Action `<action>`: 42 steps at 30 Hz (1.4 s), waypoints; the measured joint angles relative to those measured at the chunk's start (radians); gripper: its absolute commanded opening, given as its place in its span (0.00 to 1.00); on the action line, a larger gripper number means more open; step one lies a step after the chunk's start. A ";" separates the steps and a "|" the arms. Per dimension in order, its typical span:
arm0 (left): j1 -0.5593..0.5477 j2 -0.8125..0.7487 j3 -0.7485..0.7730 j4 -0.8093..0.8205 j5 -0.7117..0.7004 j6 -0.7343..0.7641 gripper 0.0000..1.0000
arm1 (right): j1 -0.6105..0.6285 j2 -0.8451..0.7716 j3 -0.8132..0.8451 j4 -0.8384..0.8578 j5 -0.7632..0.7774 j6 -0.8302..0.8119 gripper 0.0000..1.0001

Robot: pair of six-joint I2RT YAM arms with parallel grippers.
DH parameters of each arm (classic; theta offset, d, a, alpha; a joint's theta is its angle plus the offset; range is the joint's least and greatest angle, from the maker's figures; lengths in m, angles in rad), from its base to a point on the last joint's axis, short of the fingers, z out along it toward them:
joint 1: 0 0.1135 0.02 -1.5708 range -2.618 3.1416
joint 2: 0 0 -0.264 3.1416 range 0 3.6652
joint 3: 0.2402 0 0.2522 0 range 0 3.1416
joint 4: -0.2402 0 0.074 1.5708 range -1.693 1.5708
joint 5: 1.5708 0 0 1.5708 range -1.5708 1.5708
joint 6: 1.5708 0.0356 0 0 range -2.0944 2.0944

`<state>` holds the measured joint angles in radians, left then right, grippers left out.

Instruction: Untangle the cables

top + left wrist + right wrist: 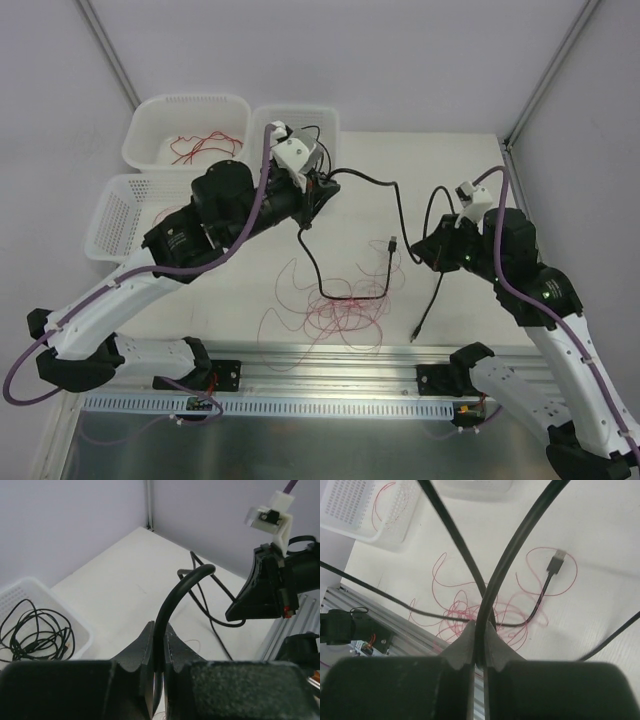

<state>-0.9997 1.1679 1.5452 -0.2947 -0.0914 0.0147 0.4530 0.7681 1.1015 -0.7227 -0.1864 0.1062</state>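
The left gripper [159, 632] has its jaws clenched on a thick, glossy black cable [167, 602], which arches up out of them and runs off across the white worktop [130, 580]. The right gripper [480, 630] has its jaws pinched tight on a black cable too; whether it is the same one I cannot tell. Below it, a black lead ends in a small metal USB plug [558, 559] and lies across a loose heap of thin red wires [465, 615] near the worktop's front edge. Farther out, a white plastic mesh basket [75, 619] holds coiled black cables.

The black cable looks light and springy and holds its curves, so gripping it mid-length and lifting should slide it free. The thin red wires look limp and snag-prone, likely to drag along unless taken at a free end.
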 measured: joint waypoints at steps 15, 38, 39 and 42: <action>-0.112 0.013 0.271 -0.071 -0.072 0.146 0.00 | 0.000 0.060 0.343 -0.017 0.123 -0.119 0.01; -0.034 0.082 0.054 -0.001 -0.286 0.196 0.00 | 0.000 0.255 0.039 0.034 0.062 -0.110 0.20; -0.033 0.082 0.051 -0.002 -0.289 0.193 0.00 | 0.000 0.283 0.019 0.037 0.062 -0.111 0.22; -0.034 0.082 0.050 -0.003 -0.313 0.183 0.00 | 0.000 0.371 -0.023 0.048 0.061 -0.109 0.35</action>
<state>-1.0332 1.2503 1.5948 -0.2974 -0.4042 0.1974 0.4530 1.1389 1.0782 -0.6746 -0.1257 -0.0025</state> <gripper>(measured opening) 0.049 0.244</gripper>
